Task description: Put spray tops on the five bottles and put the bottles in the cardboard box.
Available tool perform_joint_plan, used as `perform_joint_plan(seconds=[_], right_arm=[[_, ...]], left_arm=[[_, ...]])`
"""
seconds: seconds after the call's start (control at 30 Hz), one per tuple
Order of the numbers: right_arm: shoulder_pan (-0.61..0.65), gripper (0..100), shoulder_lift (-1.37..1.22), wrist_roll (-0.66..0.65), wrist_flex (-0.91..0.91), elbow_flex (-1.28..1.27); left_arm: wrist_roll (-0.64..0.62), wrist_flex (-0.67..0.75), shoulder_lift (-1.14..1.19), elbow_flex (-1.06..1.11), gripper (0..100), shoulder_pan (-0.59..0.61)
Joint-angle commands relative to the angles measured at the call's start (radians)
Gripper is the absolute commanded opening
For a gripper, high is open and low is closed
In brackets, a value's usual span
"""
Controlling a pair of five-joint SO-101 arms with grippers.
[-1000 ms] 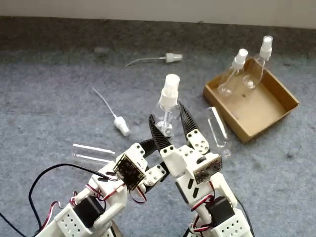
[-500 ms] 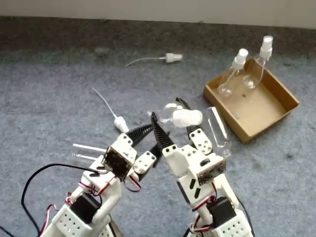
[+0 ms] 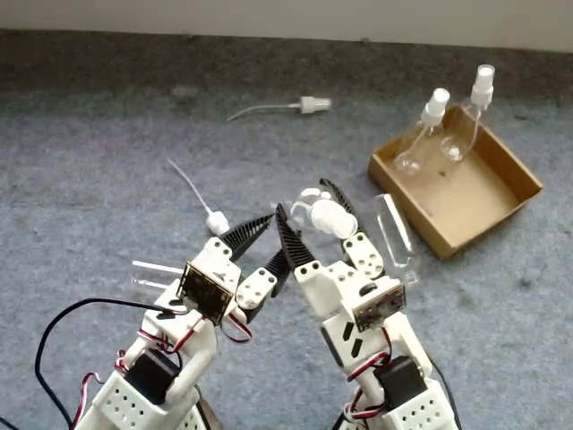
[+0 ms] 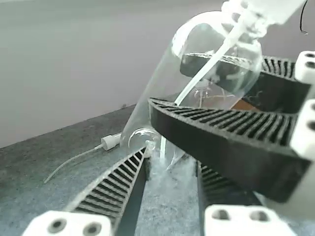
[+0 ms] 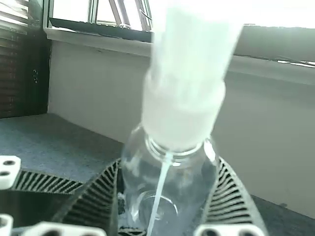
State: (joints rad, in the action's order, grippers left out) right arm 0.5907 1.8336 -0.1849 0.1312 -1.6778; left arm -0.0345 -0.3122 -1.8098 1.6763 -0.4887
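High view gives us the tally, starting with the capped bottle (image 3: pixel 322 213), which hangs tilted above the worktop (image 3: pixel 98 170). Its clear body is pinched between the fingers (image 3: pixel 291 240) of the right gripper (image 3: pixel 303 199), and its white top leans back toward that arm's wrist. Our left gripper (image 3: pixel 274 238) sits just beside it with fingers spread and nothing in them; whether they touch the bottle we cannot tell. A boxed bottle (image 3: pixel 416 148) and a second boxed bottle (image 3: pixel 466 130), both capped, stand in the far corner of the cardboard box (image 3: pixel 483 202). We judge the job about halfway done. This third bottle needs boxing. A bare bottle (image 3: pixel 394 235) beside the box and another bare bottle (image 3: pixel 168 273) near the left arm need a loose spray top (image 3: pixel 309 105) and a second spray top (image 3: pixel 218 224).
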Motion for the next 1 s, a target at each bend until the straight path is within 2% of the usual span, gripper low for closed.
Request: perform_joint_plan(seconds=[0.0, 0.27, 0.47, 0.97], right_arm=[[-0.097, 7.0, 0.007, -0.014, 0.016, -0.062], [-0.329, 7.0, 0.005, -0.012, 0.025, -0.059], [-0.453, 7.0, 0.005, -0.012, 0.191, 0.061], [-0.739, 7.0, 0.004, -0.017, 0.191, 0.145]], left_arm=[[-0.002, -0.032, -0.021, 0.018, 9, 0.03], [-0.002, -0.121, -0.021, 0.018, 9, 0.041], [-0.002, -0.129, -0.021, 0.018, 9, 0.111], [-0.002, -0.155, -0.021, 0.018, 9, 0.119]])
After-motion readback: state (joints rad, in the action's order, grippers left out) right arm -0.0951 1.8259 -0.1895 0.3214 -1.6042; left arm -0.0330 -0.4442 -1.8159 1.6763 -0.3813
